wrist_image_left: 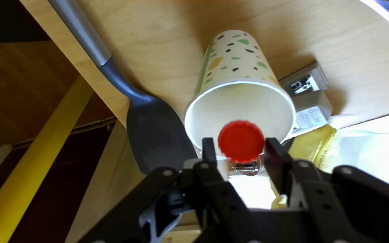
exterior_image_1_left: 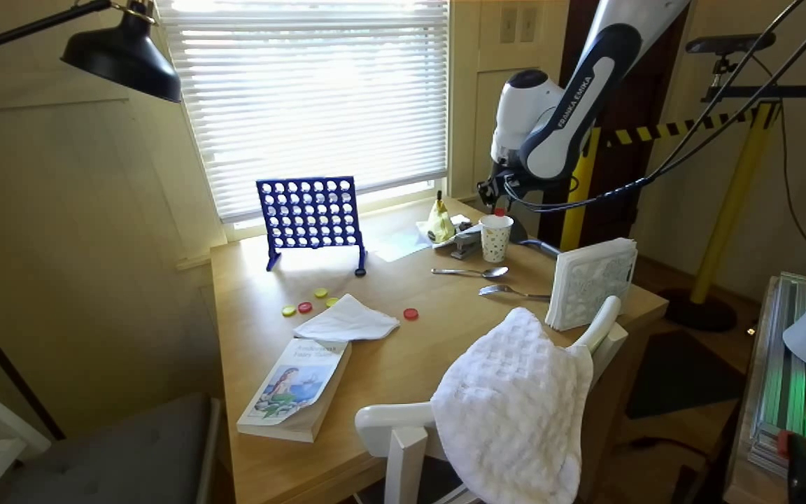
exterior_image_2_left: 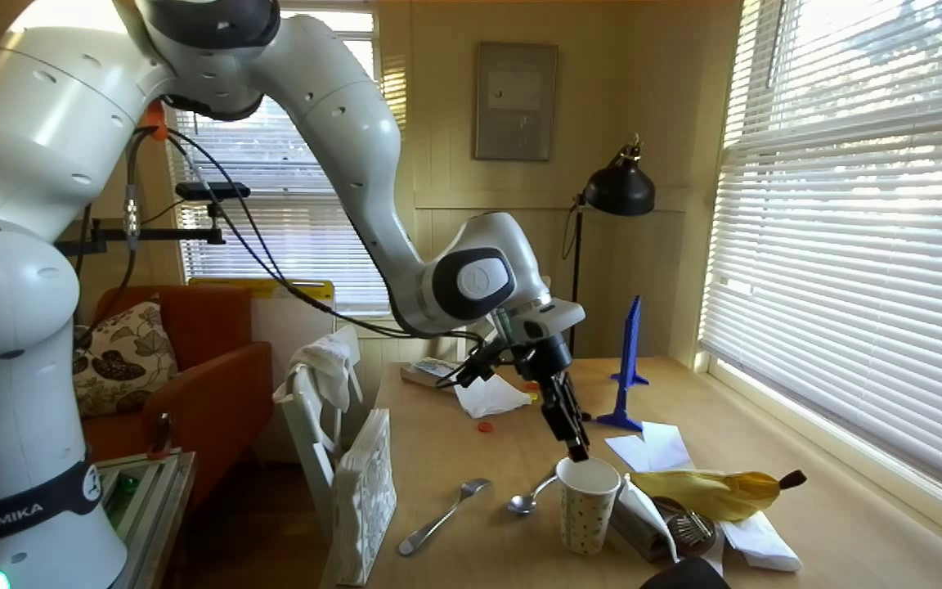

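My gripper [wrist_image_left: 240,139] is pointed down over a white paper cup [wrist_image_left: 235,57] with green, orange and black specks. A red disc [wrist_image_left: 241,143] is between the fingertips, over the cup's mouth. A narrow gap shows between the disc and the left finger; its other edge meets the right finger in the picture. In an exterior view the disc [exterior_image_1_left: 499,212] shows just at the cup's rim, under the gripper [exterior_image_1_left: 492,199]. In an exterior view the fingertips [exterior_image_2_left: 577,450] are at the rim of the upright cup [exterior_image_2_left: 587,507], and the disc is hidden. The cup's bottom is hidden.
Beside the cup are a grey stapler [wrist_image_left: 311,101], a dark spatula [wrist_image_left: 157,131] and a yellow pouch [exterior_image_2_left: 708,491]. A spoon [exterior_image_1_left: 469,271], a fork [exterior_image_1_left: 515,292], a napkin pack [exterior_image_1_left: 592,283], a blue upright grid [exterior_image_1_left: 312,210], loose discs [exterior_image_1_left: 411,314] and a book [exterior_image_1_left: 294,388] are on the table.
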You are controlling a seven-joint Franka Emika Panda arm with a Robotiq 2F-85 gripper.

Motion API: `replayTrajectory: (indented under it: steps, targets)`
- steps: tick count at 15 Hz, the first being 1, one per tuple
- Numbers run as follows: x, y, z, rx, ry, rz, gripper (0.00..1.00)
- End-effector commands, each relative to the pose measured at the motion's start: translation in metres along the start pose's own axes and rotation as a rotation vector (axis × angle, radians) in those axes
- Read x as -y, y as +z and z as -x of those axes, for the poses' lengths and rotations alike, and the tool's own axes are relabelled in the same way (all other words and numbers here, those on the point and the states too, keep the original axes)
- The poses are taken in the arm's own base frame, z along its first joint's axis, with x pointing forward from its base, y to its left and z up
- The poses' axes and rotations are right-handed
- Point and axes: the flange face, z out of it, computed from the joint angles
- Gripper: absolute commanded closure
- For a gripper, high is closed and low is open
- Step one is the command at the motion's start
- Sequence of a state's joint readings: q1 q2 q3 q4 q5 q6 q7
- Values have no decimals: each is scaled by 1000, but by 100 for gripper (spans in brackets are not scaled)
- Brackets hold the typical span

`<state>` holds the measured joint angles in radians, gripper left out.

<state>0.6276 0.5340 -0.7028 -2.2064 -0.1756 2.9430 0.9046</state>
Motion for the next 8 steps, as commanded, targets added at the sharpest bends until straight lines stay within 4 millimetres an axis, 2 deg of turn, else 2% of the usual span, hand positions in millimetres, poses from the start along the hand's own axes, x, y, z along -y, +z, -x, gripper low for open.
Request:
replayTrajectory:
  steps: [1,5,7,8]
  targets:
    - [-5,-7,1,-3,46,-26,26]
    - [2,-12,4,-16,35,-51,0]
    - [15,-23,12,-17,2,-104,0]
    - [10,-6,2,-26,10,-50,2]
